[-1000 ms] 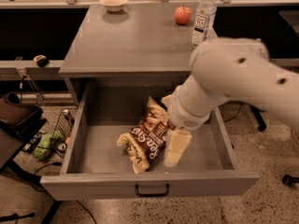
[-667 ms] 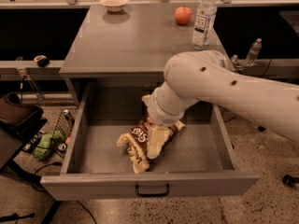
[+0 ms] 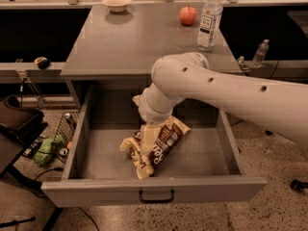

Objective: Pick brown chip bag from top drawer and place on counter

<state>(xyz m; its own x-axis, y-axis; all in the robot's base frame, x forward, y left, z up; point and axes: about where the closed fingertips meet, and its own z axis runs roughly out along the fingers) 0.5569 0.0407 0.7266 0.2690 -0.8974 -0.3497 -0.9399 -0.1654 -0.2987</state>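
Lying crumpled on the floor of the open drawer (image 3: 77,143), near the front and a little left of centre, the chip bag (image 3: 166,137) looks light, thin and crinkly, so it should fold and slip rather than resist. Its contents are probably brittle, which calls for a gentle pinch. Its pale left end is bunched up, and that gathered foil or a sealed edge seems the surest place to take hold. The gripper (image 3: 148,138) reaches down onto the bag's middle; whether it is clamped there I cannot tell. Behind, the desk (image 3: 120,47) carries a bowl (image 3: 117,2), an apple (image 3: 188,15) and a bottle (image 3: 210,19).
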